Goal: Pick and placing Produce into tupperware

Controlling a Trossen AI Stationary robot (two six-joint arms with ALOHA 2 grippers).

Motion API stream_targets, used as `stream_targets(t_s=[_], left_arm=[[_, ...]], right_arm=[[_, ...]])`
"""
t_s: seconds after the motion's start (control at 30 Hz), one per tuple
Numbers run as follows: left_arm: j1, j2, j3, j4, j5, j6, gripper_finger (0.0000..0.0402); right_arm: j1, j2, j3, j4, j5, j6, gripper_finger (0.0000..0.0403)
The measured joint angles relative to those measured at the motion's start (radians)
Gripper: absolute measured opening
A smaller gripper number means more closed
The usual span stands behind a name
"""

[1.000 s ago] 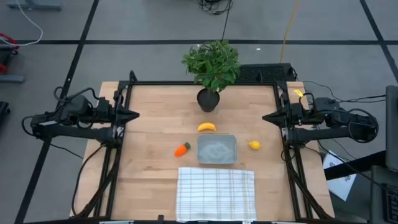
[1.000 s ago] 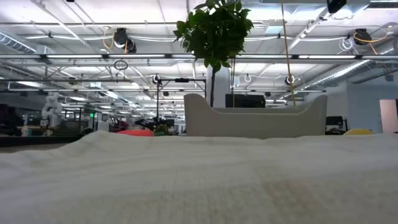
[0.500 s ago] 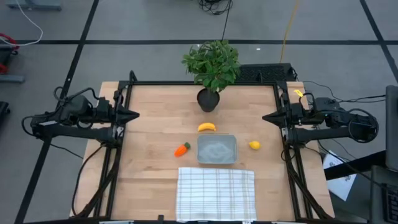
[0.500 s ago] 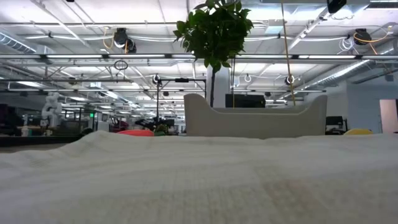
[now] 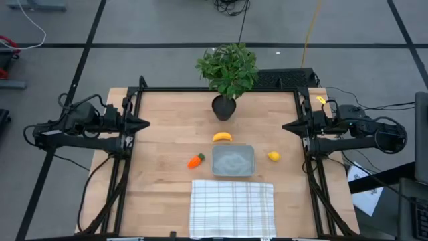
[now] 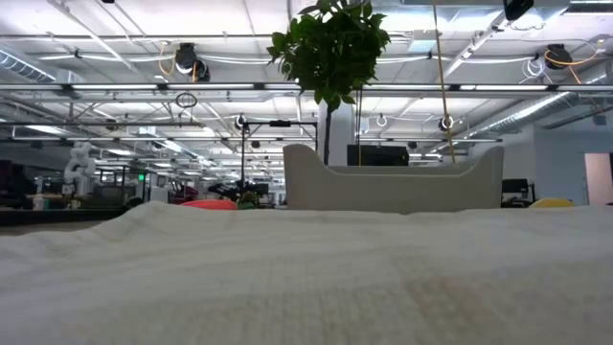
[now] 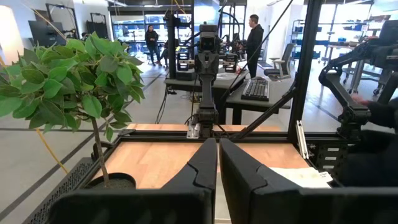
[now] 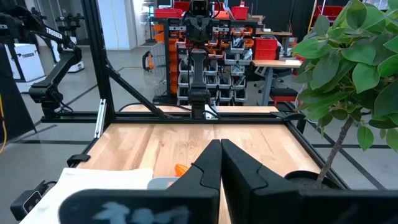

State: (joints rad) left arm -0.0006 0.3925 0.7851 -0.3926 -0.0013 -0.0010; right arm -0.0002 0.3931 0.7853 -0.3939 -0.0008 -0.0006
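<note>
1. Left gripper (image 5: 144,124) is sitting at the table's left edge, pointing inward, with its fingers (image 7: 205,163) pressed together and gripping nothing.
2. Right gripper (image 5: 286,125) is sitting at the table's right edge, pointing inward, with its fingers (image 8: 211,160) pressed together and gripping nothing.
3. Neither arm is showing any change from the frames a second ago and half a second ago; every item on the table is lying where it was.
4. Tupperware (image 5: 233,161) is lying near the table's middle, just behind the checked cloth (image 5: 232,208), and no produce is lying inside it.
5. Banana (image 5: 223,136) is lying just behind the tupperware, between it and the plant (image 5: 227,70).
6. Carrot (image 5: 195,161) is lying just left of the tupperware, apart from it.
7. Lemon (image 5: 273,156) is lying near the tupperware's right side, apart from it.
8. Low view is looking across the cloth (image 6: 306,278), with the tupperware (image 6: 393,184) rising behind it and the plant (image 6: 330,43) standing farther back.
9. Left wrist view is showing two people (image 7: 254,38) standing in the room beyond the table.
10. Right wrist view is showing the word "TROSSEN" on a black robot arm at the upper left; no other writing is legible.
</note>
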Motion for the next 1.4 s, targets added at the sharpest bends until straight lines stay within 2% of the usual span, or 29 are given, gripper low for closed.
stream_targets(t_s=[0.9,1.07,1.4], left_arm=[[0.0,0.0,0.0,0.001,0.0,0.0,0.0024],[0.0,0.0,0.0,0.043,0.0,-0.013,0.0024],[0.0,0.0,0.0,0.124,0.0,-0.187,0.0024]], right_arm=[[0.0,0.0,0.0,0.0,0.0,0.0,0.0],[0.0,0.0,0.0,0.0,0.0,0.0,0.0],[0.0,0.0,0.0,0.022,0.0,0.0,0.0]])
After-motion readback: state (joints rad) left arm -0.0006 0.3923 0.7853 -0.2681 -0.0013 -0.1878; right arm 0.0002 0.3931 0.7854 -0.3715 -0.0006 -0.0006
